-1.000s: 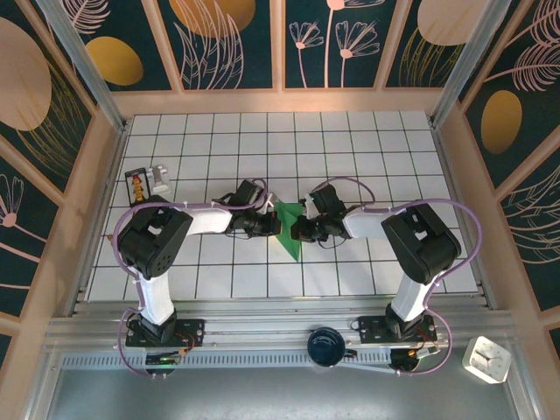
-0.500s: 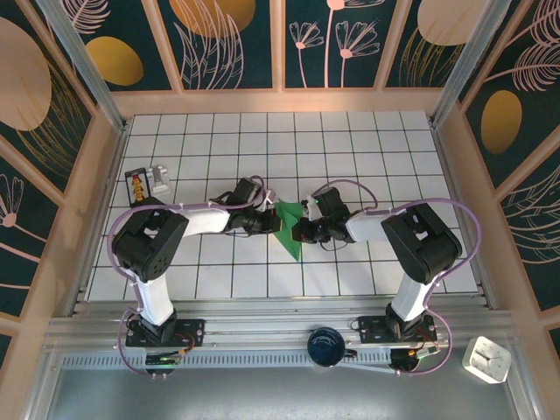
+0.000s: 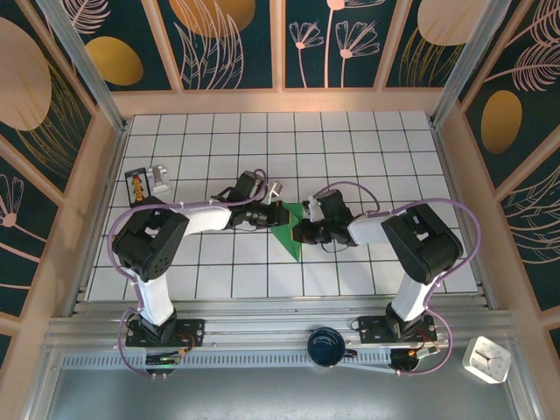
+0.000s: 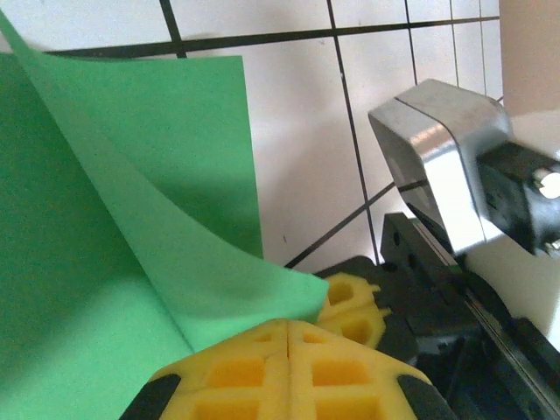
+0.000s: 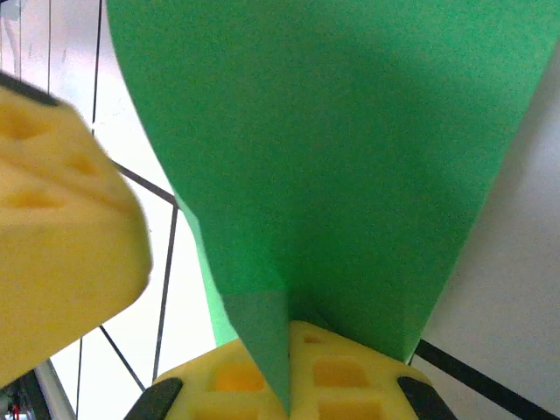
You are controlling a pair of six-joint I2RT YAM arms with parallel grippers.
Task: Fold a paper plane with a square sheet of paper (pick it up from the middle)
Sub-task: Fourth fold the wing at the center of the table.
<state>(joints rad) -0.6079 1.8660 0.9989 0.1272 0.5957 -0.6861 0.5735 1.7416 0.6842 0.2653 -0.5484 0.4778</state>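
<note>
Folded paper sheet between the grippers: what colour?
Plain green; the thin paper sheet shows best in the right wrist view.

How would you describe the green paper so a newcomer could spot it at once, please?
On the white tiled table, look to the middle. The green paper is pinched there by the right gripper, tapering to a point. Nothing else there is green.

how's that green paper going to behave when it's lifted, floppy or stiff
Probably floppy: in the left wrist view the green paper curls in a soft bend toward the left gripper. Likely very light, since the right gripper holds it by a thin pinch at one edge. With the right gripper on it, tugging could tear it.
</note>
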